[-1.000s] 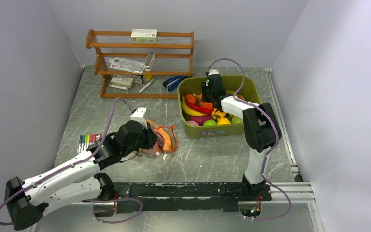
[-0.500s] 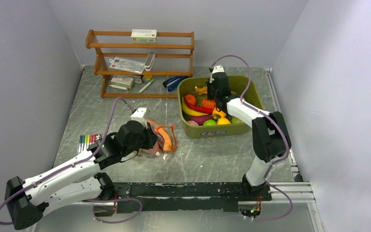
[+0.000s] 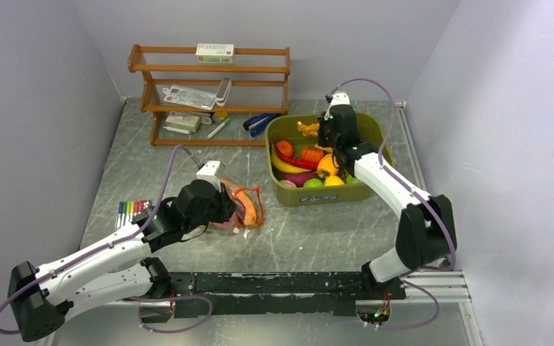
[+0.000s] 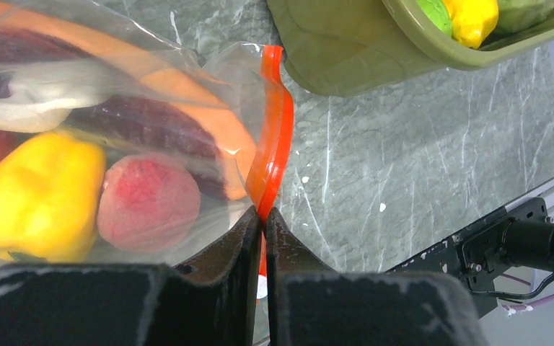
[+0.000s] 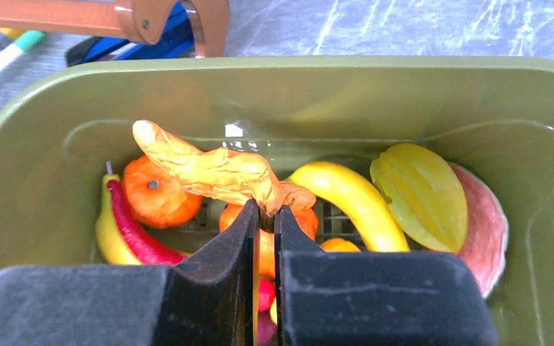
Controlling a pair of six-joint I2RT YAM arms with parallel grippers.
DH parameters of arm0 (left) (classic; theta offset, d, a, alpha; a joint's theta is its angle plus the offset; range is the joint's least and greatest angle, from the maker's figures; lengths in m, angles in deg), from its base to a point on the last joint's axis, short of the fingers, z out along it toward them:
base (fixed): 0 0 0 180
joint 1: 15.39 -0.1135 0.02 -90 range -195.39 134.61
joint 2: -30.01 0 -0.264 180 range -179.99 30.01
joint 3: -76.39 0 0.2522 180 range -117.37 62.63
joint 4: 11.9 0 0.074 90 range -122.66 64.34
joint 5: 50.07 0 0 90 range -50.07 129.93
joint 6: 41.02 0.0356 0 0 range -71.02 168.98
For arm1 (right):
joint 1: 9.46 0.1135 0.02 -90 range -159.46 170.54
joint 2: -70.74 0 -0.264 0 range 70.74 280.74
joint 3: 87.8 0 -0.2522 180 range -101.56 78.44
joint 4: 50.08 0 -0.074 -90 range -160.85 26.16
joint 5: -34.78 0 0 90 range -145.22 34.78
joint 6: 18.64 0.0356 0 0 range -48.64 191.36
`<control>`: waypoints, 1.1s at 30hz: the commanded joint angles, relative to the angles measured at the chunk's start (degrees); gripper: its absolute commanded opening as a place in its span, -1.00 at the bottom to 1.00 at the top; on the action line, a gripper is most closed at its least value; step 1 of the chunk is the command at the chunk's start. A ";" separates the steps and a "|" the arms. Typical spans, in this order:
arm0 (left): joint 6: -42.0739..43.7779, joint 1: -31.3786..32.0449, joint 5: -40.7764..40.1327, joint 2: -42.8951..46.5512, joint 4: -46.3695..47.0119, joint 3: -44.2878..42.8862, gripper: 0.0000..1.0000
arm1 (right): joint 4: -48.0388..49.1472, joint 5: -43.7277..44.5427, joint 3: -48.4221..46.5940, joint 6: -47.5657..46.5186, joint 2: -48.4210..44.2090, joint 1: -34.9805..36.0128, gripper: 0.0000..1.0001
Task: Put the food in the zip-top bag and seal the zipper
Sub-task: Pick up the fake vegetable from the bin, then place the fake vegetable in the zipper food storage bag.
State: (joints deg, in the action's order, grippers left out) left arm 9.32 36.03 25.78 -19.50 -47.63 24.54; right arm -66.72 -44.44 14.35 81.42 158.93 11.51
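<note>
The clear zip-top bag (image 3: 239,207) lies on the table's left half, holding a yellow pepper (image 4: 36,194), a pink-red fruit (image 4: 148,202) and orange and purple pieces. My left gripper (image 4: 264,214) is shut on the near end of its red-orange zipper (image 4: 278,137). The strip bows away beyond the jaws. My right gripper (image 5: 265,213) is shut on one end of a knobby tan ginger-like piece of food (image 5: 209,169), which hangs above the other food in the olive tub (image 5: 260,101). In the top view that piece (image 3: 307,130) is over the tub's back part.
The tub (image 3: 324,196) holds a banana (image 5: 346,198), a starfruit (image 5: 422,194), a red chilli (image 5: 133,231) and small orange fruits. A wooden shelf (image 3: 209,86) stands at the back left. Marker pens (image 3: 131,210) lie at the left edge. A blue tool (image 3: 260,122) is beside the tub.
My right gripper has closed on the tan piece and carried it up and toward the tub's back right. The left gripper and the bag have stayed put.
</note>
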 commanded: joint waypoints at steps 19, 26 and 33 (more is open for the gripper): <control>-5.47 -0.33 -4.99 0.78 -1.14 -5.30 -0.86 | -16.83 8.80 15.17 7.99 -33.05 34.22 -1.00; -6.62 -0.35 -5.03 0.25 -2.45 -6.50 -0.86 | -13.18 13.89 17.02 10.57 -28.74 43.21 -1.00; -8.05 -0.32 -5.18 2.58 -2.53 -5.91 -0.86 | -8.24 20.05 14.11 9.74 -19.63 47.63 -0.99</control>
State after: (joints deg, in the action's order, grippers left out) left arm 2.83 36.03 21.75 -18.96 -51.24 19.89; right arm -79.81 -28.81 30.76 91.00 136.17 58.43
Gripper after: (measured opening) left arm 0.071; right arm 0.059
